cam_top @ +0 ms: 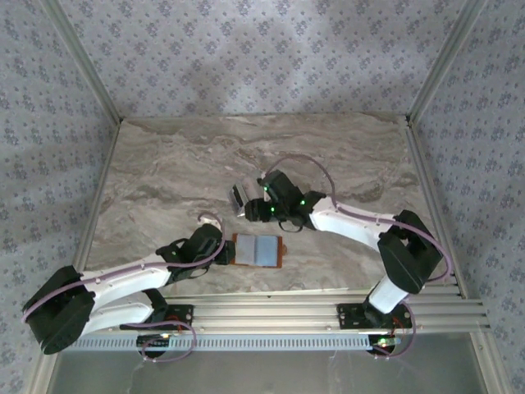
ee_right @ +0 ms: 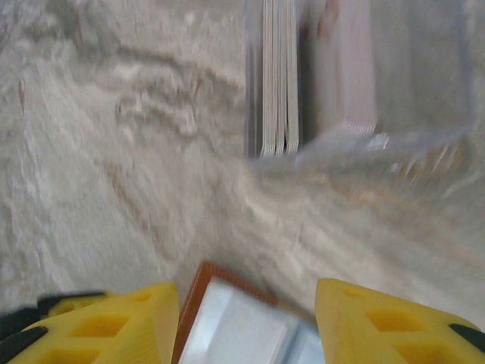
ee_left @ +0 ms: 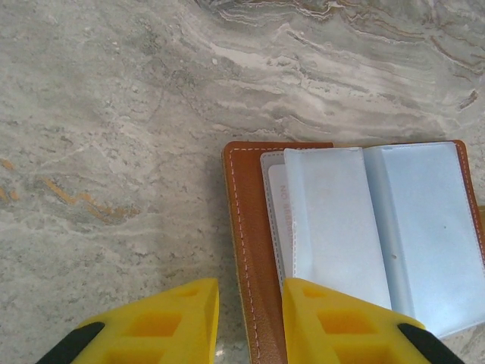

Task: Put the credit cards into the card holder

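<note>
The card holder (cam_top: 258, 250) lies open and flat near the table's front, brown leather round a blue-grey inside. In the left wrist view its left leather border (ee_left: 254, 250) runs between my left gripper's (ee_left: 250, 284) yellow fingers. The jaws are partly apart: the left finger is over bare table and the right finger (ee_left: 333, 318) over the clear sleeves. The credit cards (cam_top: 239, 195) stand on edge as a pale stack (ee_right: 276, 76) behind the holder. My right gripper (cam_top: 248, 205) hovers between stack and holder, open (ee_right: 246, 292) and holding nothing.
The marble tabletop (cam_top: 164, 172) is bare to the left and at the back. A clear plastic stand (ee_right: 379, 136) surrounds the card stack. Aluminium rails (cam_top: 328, 308) run along the front edge, by the arm bases.
</note>
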